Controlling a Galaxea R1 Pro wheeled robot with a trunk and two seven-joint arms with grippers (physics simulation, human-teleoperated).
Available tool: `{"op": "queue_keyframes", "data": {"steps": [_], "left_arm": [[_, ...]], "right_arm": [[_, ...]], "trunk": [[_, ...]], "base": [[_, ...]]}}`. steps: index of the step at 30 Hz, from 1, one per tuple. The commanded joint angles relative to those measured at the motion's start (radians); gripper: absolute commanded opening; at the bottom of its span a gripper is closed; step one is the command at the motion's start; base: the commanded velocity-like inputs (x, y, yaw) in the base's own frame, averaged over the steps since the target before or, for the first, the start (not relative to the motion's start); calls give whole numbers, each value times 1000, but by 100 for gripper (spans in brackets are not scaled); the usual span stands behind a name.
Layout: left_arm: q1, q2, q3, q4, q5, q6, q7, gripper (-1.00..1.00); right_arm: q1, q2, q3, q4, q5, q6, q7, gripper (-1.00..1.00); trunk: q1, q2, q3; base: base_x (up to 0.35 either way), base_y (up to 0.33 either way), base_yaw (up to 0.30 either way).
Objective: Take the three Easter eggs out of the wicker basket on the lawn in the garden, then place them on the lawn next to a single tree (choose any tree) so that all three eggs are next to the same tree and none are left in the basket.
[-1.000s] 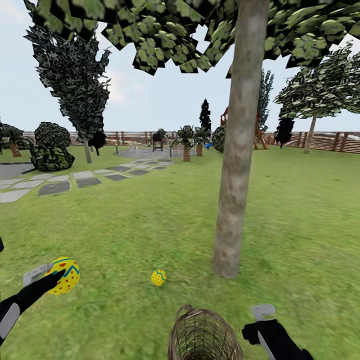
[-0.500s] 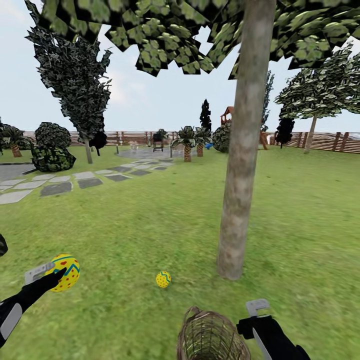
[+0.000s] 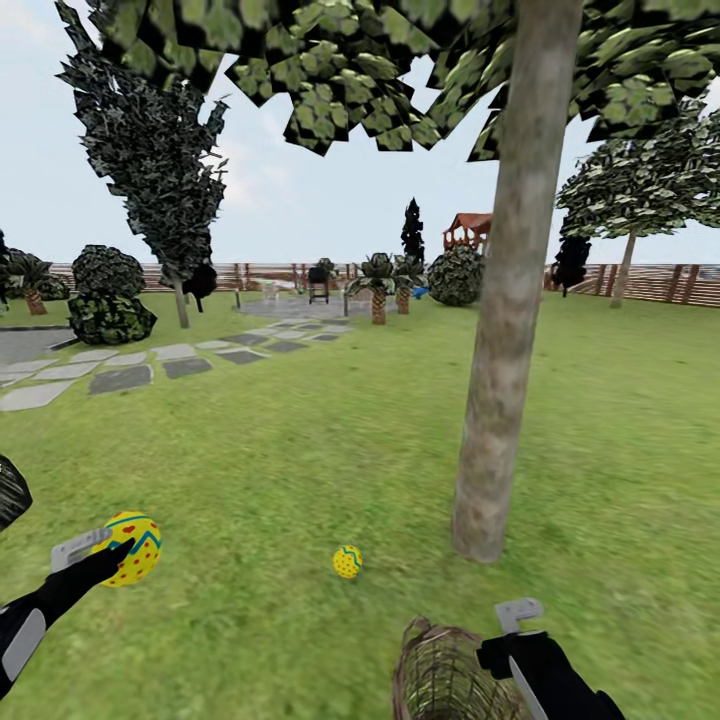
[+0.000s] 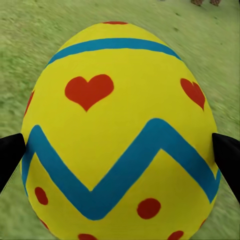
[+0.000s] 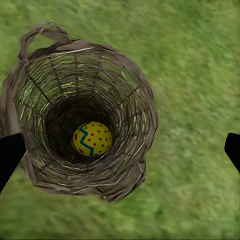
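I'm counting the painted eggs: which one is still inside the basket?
The egg lying at the bottom of the wicker basket. Another egg rests on the lawn near the tree; the third is held by the left gripper.

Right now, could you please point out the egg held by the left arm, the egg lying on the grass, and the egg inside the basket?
Held egg [image 4: 120,130], left wrist view, middle of its shell.
Egg on the lawn [image 3: 347,561], head view, centre of the egg.
Egg in the wicker basket [image 5: 92,139], right wrist view, its dotted upper side.
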Motion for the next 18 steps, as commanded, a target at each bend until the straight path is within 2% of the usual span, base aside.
{"op": "queue_keyframes", "data": {"steps": [1, 5, 7, 10, 14, 18], "left_arm": [[-1, 0, 4, 0, 8, 5, -7, -100], [-1, -1, 5, -1, 8, 5, -9, -100], [-1, -5, 6, -8, 7, 2, -11, -100], [-1, -13, 6, -9, 6, -1, -12, -100], [-1, -39, 6, -8, -1, -1, -12, -100], [-1, -46, 6, -6, -3, 1, -11, -100]], "right_arm": [[-1, -1, 5, -1, 3, 7, -4, 100], [-1, -1, 4, -1, 3, 7, -4, 100], [-1, -1, 4, -1, 4, 7, -4, 100], [-1, -2, 3, -1, 3, 7, -4, 100], [-1, -5, 3, 0, 2, 7, -4, 100], [-1, -6, 1, 0, 2, 7, -4, 100]], "trunk": [[-4, 6, 2], [-19, 34, 14], [-19, 34, 14], [-19, 34, 14], [-19, 34, 14], [-11, 20, 8]], "base": [[0, 284, 0], [0, 284, 0], [0, 202, 0], [0, 39, 0], [0, 4, 0], [0, 0, 0]]}}
